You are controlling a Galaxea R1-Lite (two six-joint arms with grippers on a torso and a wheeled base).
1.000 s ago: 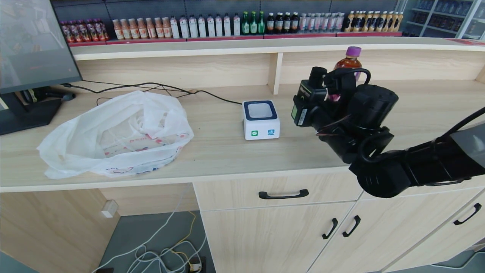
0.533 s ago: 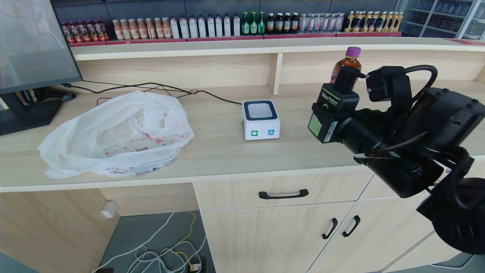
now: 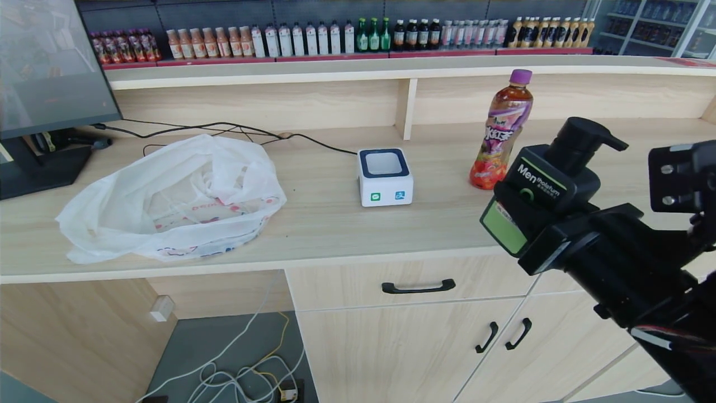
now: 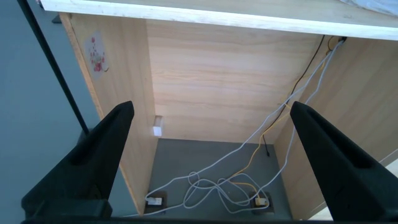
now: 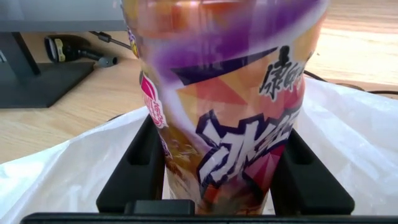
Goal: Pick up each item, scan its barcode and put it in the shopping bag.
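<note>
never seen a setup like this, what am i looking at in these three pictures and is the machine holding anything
It is a two-armed robot at a shop counter. The wide picture comes from a camera on its head; the other two come from cameras on its wrists. On the counter are a white shopping bag, a small white scanner box and an upright drink bottle. The left gripper hangs open below the counter, above loose cables. The right arm has a black pump bottle at its end, seemingly carried; the grip is hidden. Its wrist camera shows the drink bottle close up.
</note>
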